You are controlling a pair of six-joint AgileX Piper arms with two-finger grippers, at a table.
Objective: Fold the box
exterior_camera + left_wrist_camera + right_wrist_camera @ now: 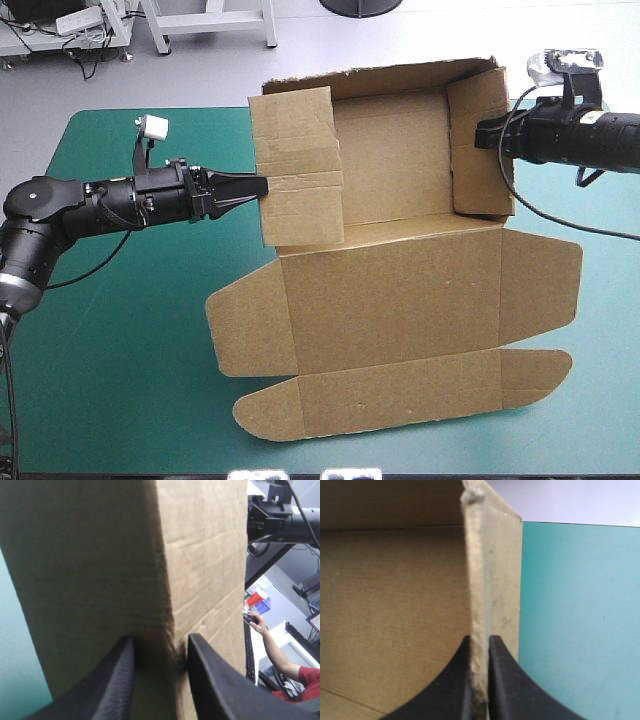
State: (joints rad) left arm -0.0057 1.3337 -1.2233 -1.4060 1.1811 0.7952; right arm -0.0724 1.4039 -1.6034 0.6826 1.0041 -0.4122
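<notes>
Left hand (255, 187) is part open around one raised wall of the box (390, 300), right hand (480, 133) pinching the opposite wall, mid-frame over the worktop (120, 350). The board is looking light, stiff and crease-prone, so wall edges are suiting grips.

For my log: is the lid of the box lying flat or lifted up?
Lifted up. The box has its lid hanging open above the teal-green cover, while the side walls stand, one pinched by the right gripper.

Brown box (390, 300) over teal-green table (120, 390)
</notes>
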